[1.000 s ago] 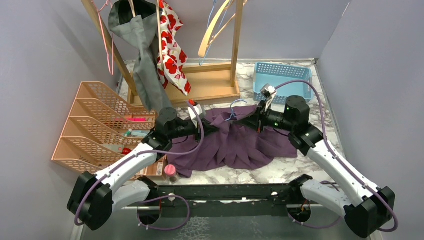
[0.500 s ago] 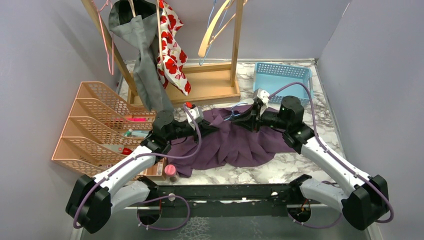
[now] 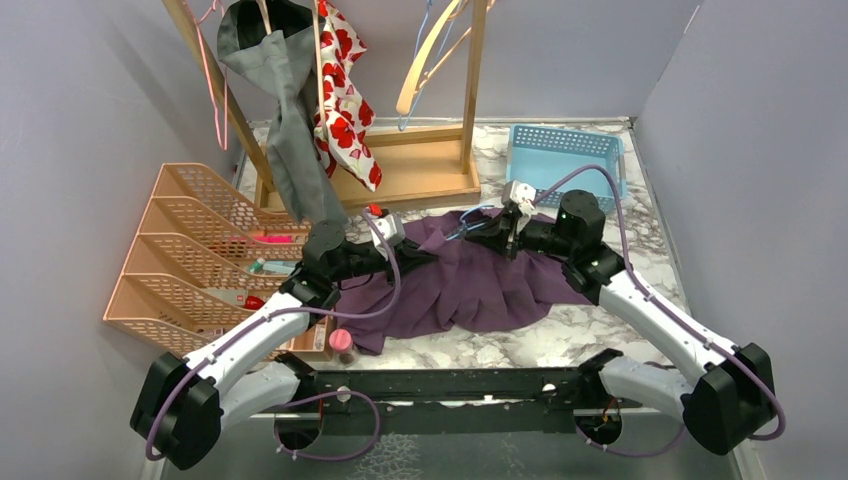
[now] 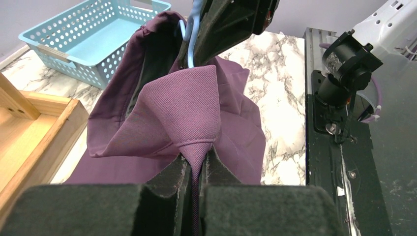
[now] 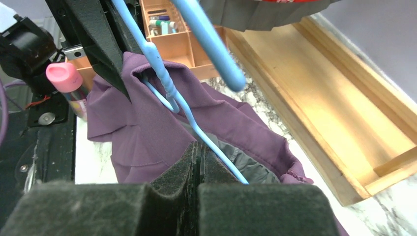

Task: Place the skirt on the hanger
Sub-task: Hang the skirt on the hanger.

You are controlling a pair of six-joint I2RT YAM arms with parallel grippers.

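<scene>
The purple skirt lies crumpled mid-table, its waistband lifted between the two grippers. My left gripper is shut on a pinched fold of the skirt; from above it sits at the skirt's left top edge. The light-blue wire hanger pokes into the waistband opening, hook toward the right wrist camera. My right gripper is shut, facing the left one. The hanger's arm runs along the outside of its right fingertip, and I see nothing between the jaws.
A wooden rack stands behind with a grey garment, a red-and-white one and spare hangers. A blue basket sits back right, an orange organiser on the left, and a pink-capped bottle near the left arm.
The right gripper has turned but barely moved from its place, and the skirt's spread looks about the same. The left gripper still pinches the skirt.
</scene>
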